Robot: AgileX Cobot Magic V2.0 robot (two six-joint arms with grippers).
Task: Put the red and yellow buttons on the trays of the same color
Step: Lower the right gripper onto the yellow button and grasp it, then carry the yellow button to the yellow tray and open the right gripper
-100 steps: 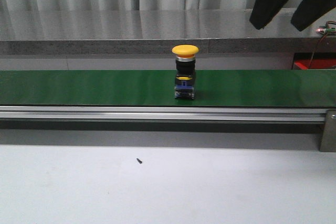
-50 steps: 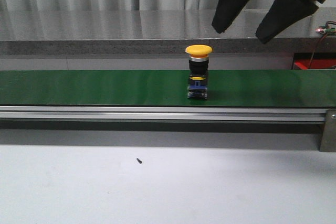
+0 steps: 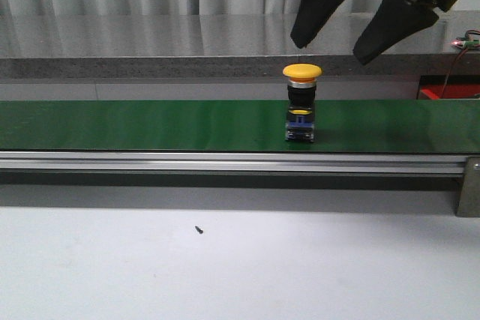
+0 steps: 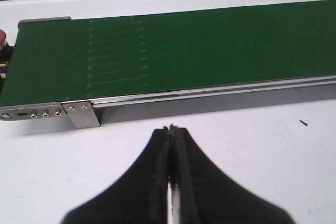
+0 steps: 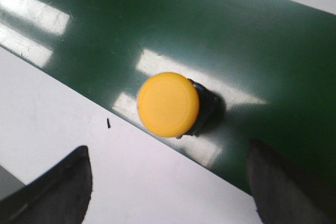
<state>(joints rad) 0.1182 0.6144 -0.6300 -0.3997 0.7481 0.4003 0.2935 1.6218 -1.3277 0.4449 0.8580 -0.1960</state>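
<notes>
R gripper (image 3: 360, 31) spread wide, pointing down; L gripper (image 4: 172, 129) fingers pressed together

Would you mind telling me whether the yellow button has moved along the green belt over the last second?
Yes. The yellow button has travelled rightward along the green conveyor belt, farther from the small dark speck on the white table.

Bright overhead light leaves white glare patches on the green belt (image 5: 252, 45) in the right wrist view. The gripper fingers (image 5: 58, 192) there are blurred, out of focus.
</notes>
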